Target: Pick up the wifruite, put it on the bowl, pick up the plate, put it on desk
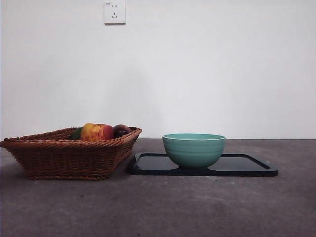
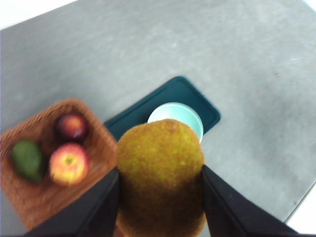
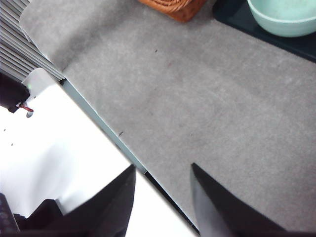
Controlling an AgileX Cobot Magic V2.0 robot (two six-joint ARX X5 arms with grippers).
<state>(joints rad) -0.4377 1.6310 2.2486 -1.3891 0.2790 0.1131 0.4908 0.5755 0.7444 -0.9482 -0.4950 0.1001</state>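
Observation:
My left gripper (image 2: 160,180) is around the wifruite (image 2: 160,173), a rounded orange-brown fruit, and holds it high above the table, out of the front view. Far below it stands the seafoam-teal bowl (image 2: 180,114), partly hidden by the fruit. In the front view the bowl (image 1: 194,149) stands on a black plate (image 1: 247,165) on the grey desk (image 1: 197,207). The plate also shows in the left wrist view (image 2: 168,96). My right gripper (image 3: 162,173) is open and empty above the desk's edge, apart from the bowl (image 3: 284,17).
A wicker basket (image 1: 69,153) stands left of the plate and holds a red-yellow apple (image 1: 97,132), a dark plum (image 1: 121,130) and a green fruit (image 1: 76,133). The basket's corner shows in the right wrist view (image 3: 173,9). A white wall with a socket (image 1: 114,12) is behind.

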